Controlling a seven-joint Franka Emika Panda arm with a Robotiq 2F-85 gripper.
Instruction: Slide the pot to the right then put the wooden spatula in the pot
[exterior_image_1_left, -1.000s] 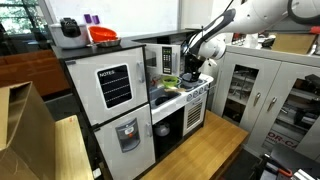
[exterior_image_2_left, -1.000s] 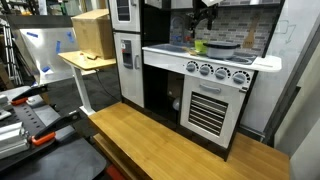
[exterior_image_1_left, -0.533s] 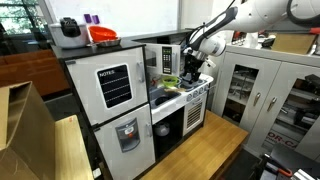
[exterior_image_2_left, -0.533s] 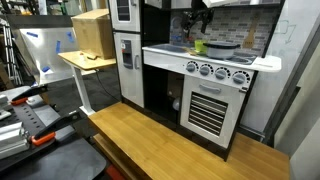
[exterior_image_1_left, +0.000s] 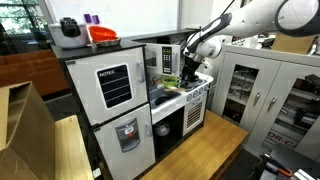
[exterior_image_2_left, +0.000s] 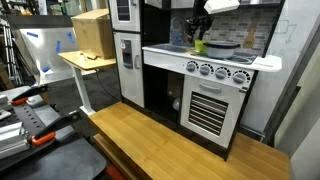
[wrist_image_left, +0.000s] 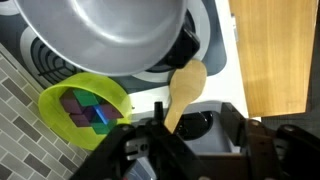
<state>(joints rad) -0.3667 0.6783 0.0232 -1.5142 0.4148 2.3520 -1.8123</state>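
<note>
In the wrist view the silvery-grey pot (wrist_image_left: 100, 35) fills the top, standing on the toy stove. The wooden spatula (wrist_image_left: 185, 88) lies below my gripper (wrist_image_left: 175, 135), its broad end next to the pot's rim, outside the pot. The gripper is closing above the spatula's handle. A green dish (wrist_image_left: 50, 100) with coloured blocks lies left of the spatula. In both exterior views the gripper (exterior_image_1_left: 190, 62) (exterior_image_2_left: 199, 25) hangs just above the stove top, beside the green dish (exterior_image_2_left: 200, 46). The pot (exterior_image_2_left: 222, 46) shows faintly beside the dish.
The toy kitchen has a white fridge (exterior_image_1_left: 115, 90) with a black appliance (exterior_image_1_left: 68, 30) and a red bowl (exterior_image_1_left: 103, 35) on top. The oven front with knobs (exterior_image_2_left: 215, 72) faces the wooden tabletop (exterior_image_2_left: 170, 140). A tiled back wall (wrist_image_left: 15, 120) stands behind the stove.
The arm has shifted a little over the stove top and the gripper has begun to close above the spatula. The pot and the green dish have not moved.
</note>
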